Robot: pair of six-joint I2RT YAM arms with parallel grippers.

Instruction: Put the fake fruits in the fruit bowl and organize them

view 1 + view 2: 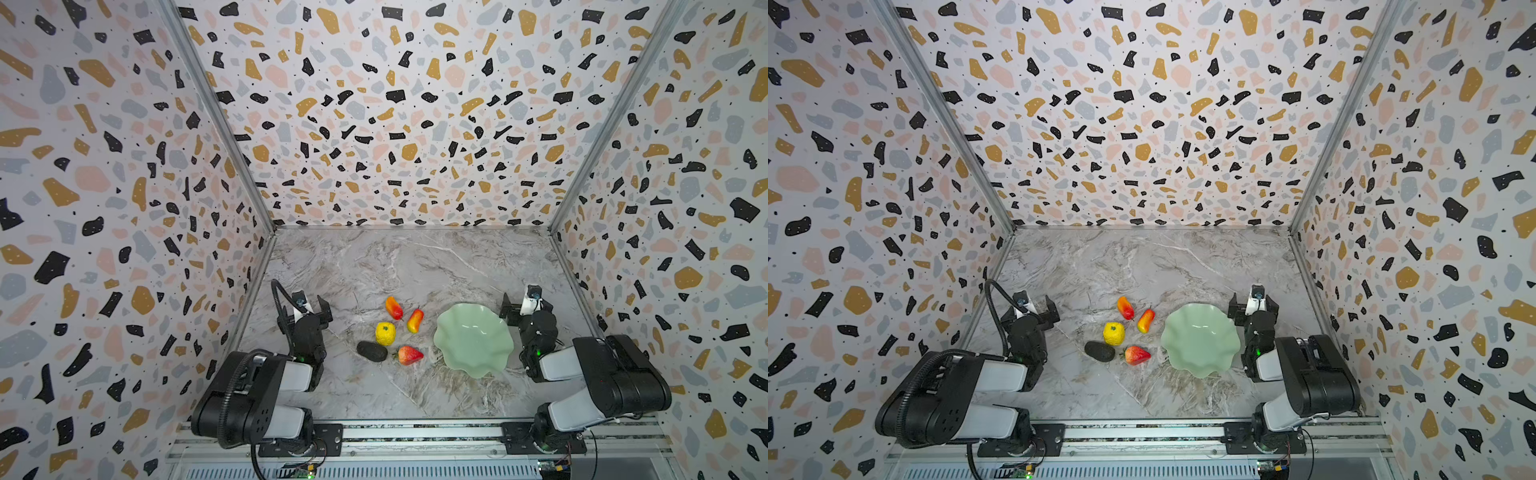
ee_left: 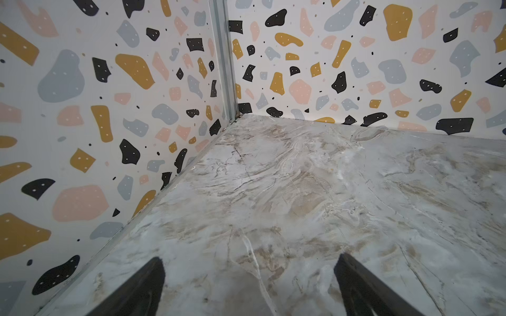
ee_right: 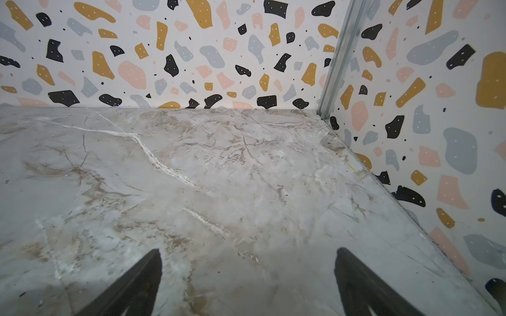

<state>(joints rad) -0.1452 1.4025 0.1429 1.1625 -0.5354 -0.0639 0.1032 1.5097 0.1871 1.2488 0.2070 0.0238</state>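
Observation:
Five fake fruits lie loose on the marble table in both top views: a bumpy yellow citrus (image 1: 385,333), a dark oval (image 1: 372,351), a red strawberry-like one (image 1: 409,355), and two elongated red-yellow ones (image 1: 393,307) (image 1: 414,321). The pale green scalloped fruit bowl (image 1: 473,340) (image 1: 1200,340) stands to their right with nothing in it. My left gripper (image 1: 307,309) (image 2: 249,262) is left of the fruits, open and holding nothing. My right gripper (image 1: 527,305) (image 3: 247,254) is just right of the bowl, also open with nothing in it. Neither wrist view shows any fruit or the bowl.
Terrazzo-patterned walls (image 1: 124,208) enclose the marble table (image 1: 374,266) on the left, back and right. Both arms are folded low near the front rail (image 1: 415,432). The back half of the table is bare marble.

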